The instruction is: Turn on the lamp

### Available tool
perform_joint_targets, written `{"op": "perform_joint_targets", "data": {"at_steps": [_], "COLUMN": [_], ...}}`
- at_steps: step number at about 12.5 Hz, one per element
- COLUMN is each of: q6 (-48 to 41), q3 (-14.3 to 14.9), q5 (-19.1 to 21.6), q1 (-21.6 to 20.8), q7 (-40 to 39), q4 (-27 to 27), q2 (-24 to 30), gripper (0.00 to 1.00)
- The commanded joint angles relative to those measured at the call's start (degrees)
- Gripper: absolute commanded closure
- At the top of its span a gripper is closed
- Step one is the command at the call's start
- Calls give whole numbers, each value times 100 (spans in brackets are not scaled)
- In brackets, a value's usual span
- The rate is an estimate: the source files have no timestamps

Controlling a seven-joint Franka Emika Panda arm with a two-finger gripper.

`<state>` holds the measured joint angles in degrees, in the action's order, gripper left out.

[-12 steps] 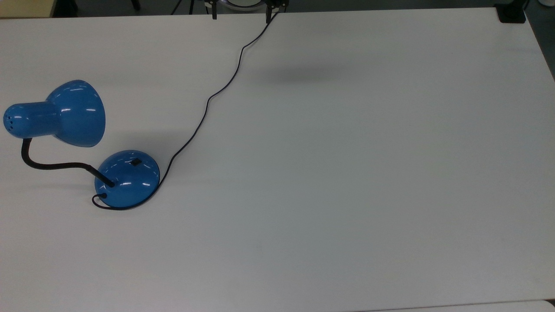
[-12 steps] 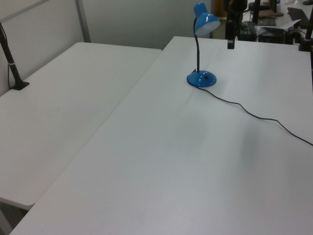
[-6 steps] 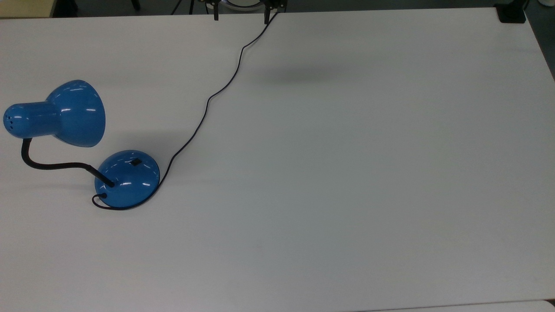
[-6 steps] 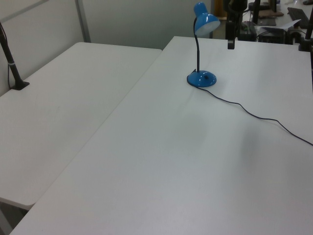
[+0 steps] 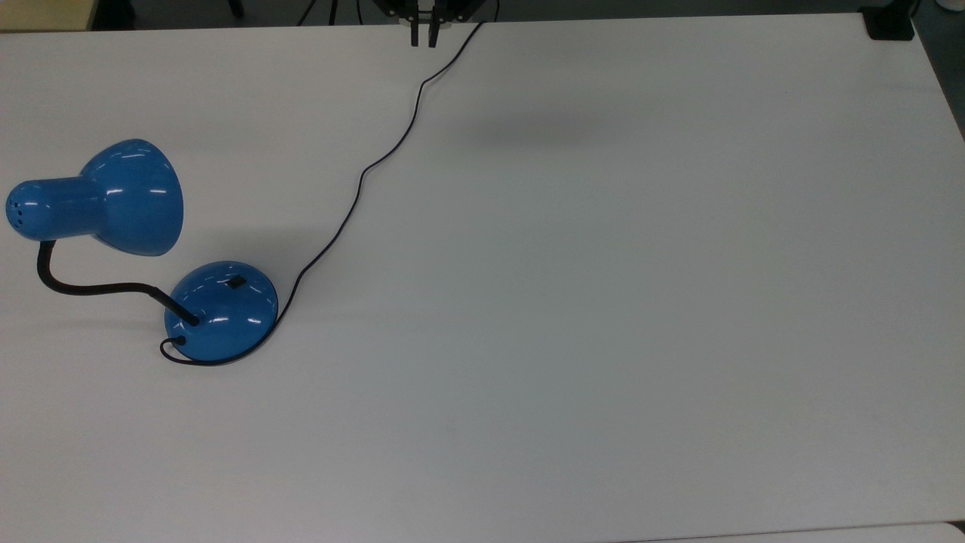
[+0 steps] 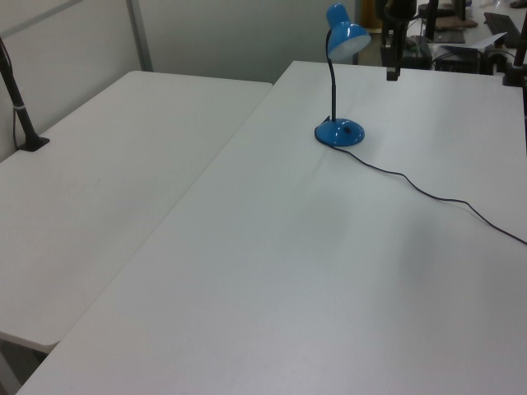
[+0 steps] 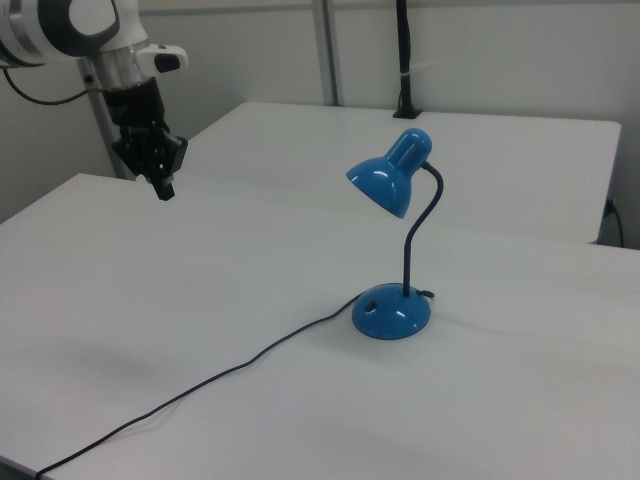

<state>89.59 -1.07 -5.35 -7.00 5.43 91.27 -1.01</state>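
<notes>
Standing on a wide white desk [image 5: 603,302], the glossy blue desk lamp [image 5: 219,309] with a bell-shaped shade is near the top view's left edge. Its round domed blue base [image 7: 391,311] rests flat on the desk, and a small black switch [image 5: 237,283] sits on the top of this dome. A black bendy gooseneck [image 7: 420,235] rises from the base and curves over to carry the blue shade [image 7: 388,178], which is tilted and opens downward toward the right view's left. A thin black cord [image 5: 362,177] leaves the base, makes a small loop just beside it, and then runs in soft curves across the desk to the far edge at the top view's upper middle. The black two-finger hand [image 7: 163,186] of the white robot arm [image 7: 70,25] hangs above the desk, well apart from the lamp, and points down. In the top view the hand [image 5: 423,34] is at the upper edge, and its two fingers are close together with almost no gap between them, holding nothing. A second white desk [image 6: 99,181] stands beside the first one.
</notes>
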Motion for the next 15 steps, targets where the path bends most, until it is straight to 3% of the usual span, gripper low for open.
{"op": "perform_joint_targets", "data": {"at_steps": [1,5,10,15], "q6": [110,576,2833,4327], "q3": [54,63,72,72], "q5": [122,122,104,43], "q1": [-3,225,980,1543], "q7": [-244,-8,854,1530], "q4": [93,189,1576,2070], "q2": [40,-109,-118,-750], "gripper": [100,100,100,100]}}
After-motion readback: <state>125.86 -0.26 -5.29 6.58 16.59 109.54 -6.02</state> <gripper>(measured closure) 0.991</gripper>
